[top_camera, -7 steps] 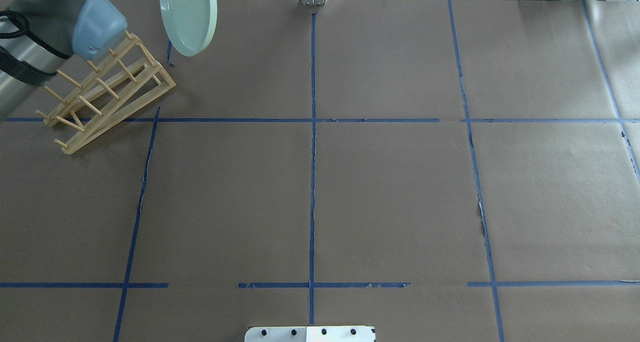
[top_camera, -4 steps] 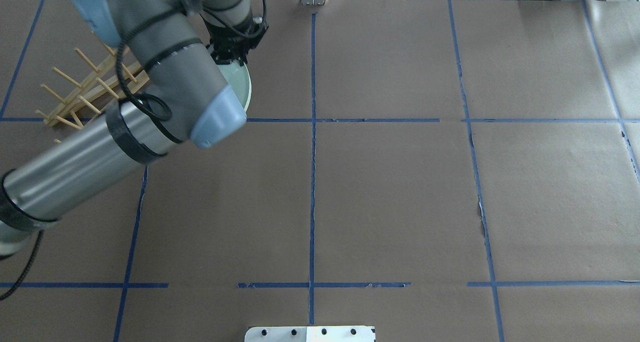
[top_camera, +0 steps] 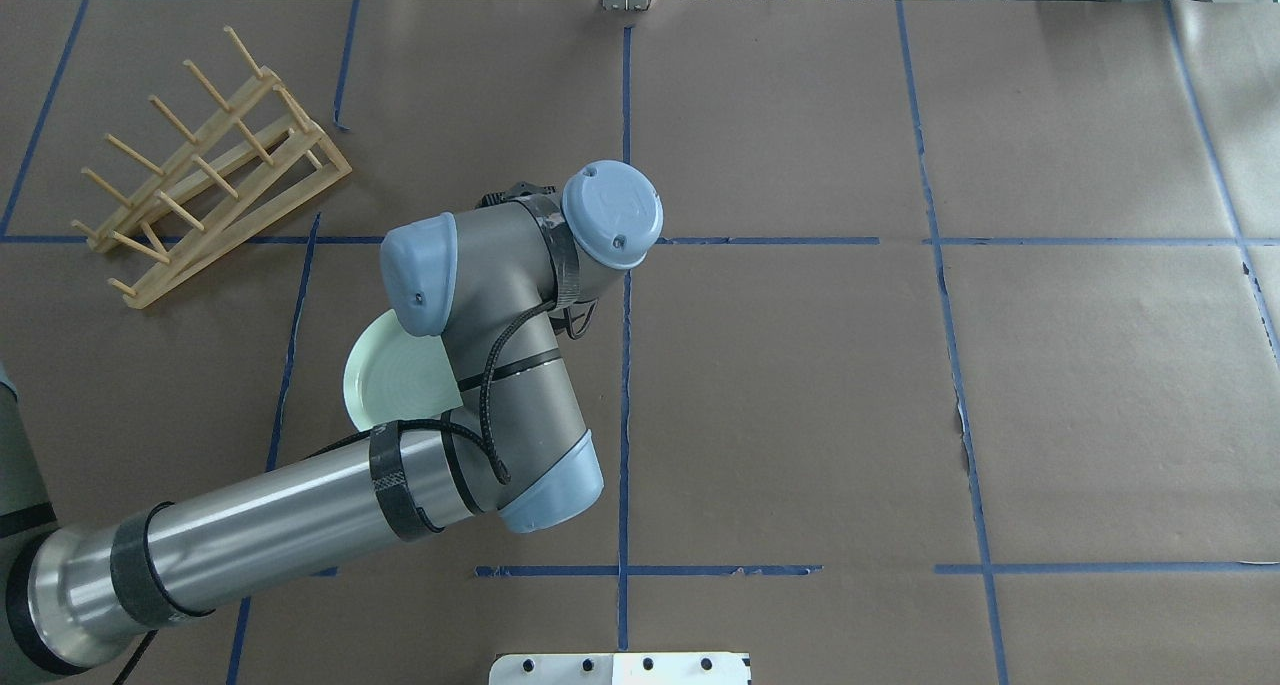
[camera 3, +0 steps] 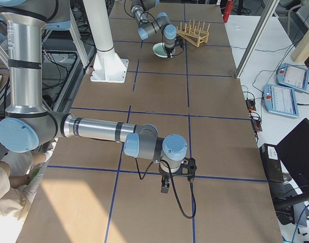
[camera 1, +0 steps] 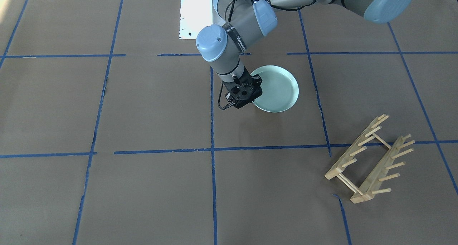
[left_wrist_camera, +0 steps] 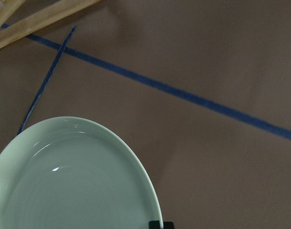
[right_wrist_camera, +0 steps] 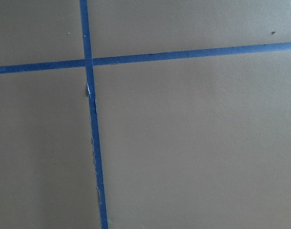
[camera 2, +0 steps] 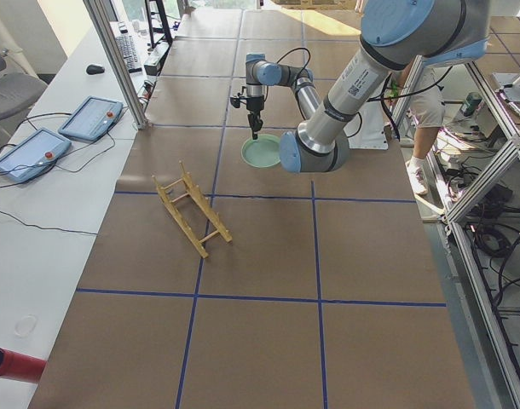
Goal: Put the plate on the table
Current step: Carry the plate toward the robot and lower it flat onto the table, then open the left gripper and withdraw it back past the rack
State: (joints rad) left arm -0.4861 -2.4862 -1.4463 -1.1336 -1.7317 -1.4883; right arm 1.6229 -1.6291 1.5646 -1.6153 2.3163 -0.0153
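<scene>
The pale mint-green plate [camera 1: 277,89] lies level, low over the brown paper table [camera 1: 143,105]; I cannot tell whether it touches. My left gripper [camera 1: 252,95] points down and is shut on the plate's rim, on the side nearer the table's middle. In the left wrist view the plate [left_wrist_camera: 74,181] fills the lower left and two fingertips show at its edge. In the overhead view my left arm covers part of the plate [top_camera: 400,385] and hides the gripper. My right gripper [camera 3: 164,188] hangs low over the table in the exterior right view; I cannot tell its state.
The light wooden peg rack [camera 1: 370,159] stands empty on the table's far left part [top_camera: 210,155], apart from the plate. Blue tape lines cross the paper. The white robot base [camera 1: 195,14] lies at the table's near edge. The right wrist view shows only paper and tape.
The left arm has carried the plate from upright beside the rack toward the robot and the table's middle. The plate has turned level and come down low.
</scene>
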